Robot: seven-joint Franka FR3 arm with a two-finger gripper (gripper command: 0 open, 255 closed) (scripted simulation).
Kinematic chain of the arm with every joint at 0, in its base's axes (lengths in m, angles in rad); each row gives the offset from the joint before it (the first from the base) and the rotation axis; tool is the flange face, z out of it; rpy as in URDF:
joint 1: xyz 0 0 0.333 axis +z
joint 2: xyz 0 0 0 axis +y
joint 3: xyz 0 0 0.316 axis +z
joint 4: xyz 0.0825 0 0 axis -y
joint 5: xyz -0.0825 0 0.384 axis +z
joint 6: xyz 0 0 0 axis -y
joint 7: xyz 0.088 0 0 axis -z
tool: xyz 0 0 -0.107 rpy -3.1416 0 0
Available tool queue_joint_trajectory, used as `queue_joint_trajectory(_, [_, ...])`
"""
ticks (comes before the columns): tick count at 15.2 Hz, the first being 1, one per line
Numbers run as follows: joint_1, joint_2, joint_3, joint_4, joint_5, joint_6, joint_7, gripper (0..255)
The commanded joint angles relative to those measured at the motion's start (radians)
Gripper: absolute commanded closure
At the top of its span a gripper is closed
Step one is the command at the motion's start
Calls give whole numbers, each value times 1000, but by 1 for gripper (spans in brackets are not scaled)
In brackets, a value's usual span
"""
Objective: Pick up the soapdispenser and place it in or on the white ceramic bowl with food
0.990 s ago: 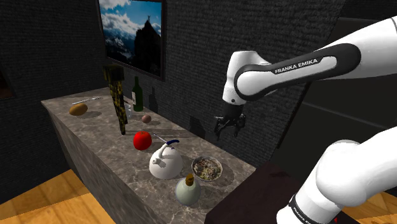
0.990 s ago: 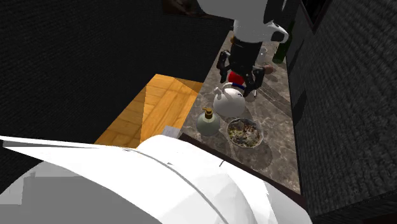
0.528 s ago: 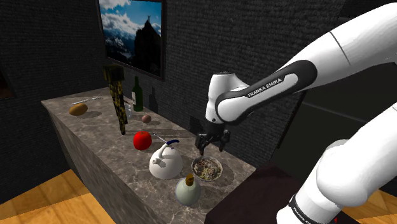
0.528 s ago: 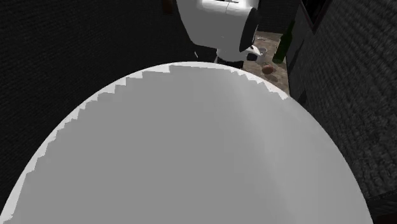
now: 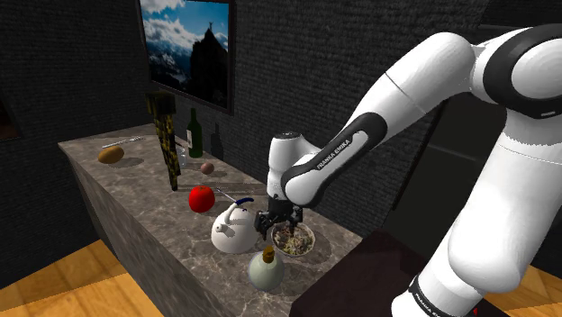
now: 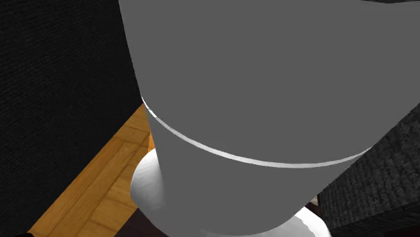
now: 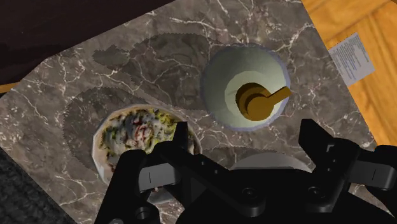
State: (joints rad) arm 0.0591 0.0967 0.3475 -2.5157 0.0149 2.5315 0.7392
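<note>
While the arm has swung down from its high post by the dark wall over the last second, the gripper [image 5: 274, 220] has come to hang low over the marble counter [image 5: 135, 194], just above the bowl of food [image 5: 294, 239] and close beside the white kettle [image 5: 234, 230]. We read this as the approach phase: nothing is grasped yet. In the wrist view the gripper [image 7: 245, 130] stands wide, its two black fingers [image 7: 180, 137] well apart with marble and part of the white kettle between them. The soap dispenser [image 7: 248, 89], a pale round bottle with a brass-coloured pump, stands upright on the counter just ahead of the fingertips, not yet between them, and the bowl [image 7: 137, 137] lies near it off to one side, a strip of marble separating the two. From the shoulder view the dispenser [image 5: 267, 267] sits at the counter's near end, close to its edge, just beside the bowl. The arm's own link [image 6: 256, 101] looms in front of the second exterior camera, above wooden floor [image 6: 101, 182]. We judge that the hand must shift on past the bowl and centre over the pump before descending; the kettle crowds that approach.
</note>
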Motion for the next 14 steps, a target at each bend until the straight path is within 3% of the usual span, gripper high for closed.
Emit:
queue_joint_trajectory(1, [19, 95, -6, 38, -61, 49, 74, 0])
queue_joint_trajectory(3, [44, 165, -23, 74, -104, 76, 124, 0])
queue_joint_trajectory(10, [74, 261, -62, 78, -162, 165, 165, 0])
queue_joint_trajectory(14, [77, 269, -65, 79, -166, 172, 169, 0])
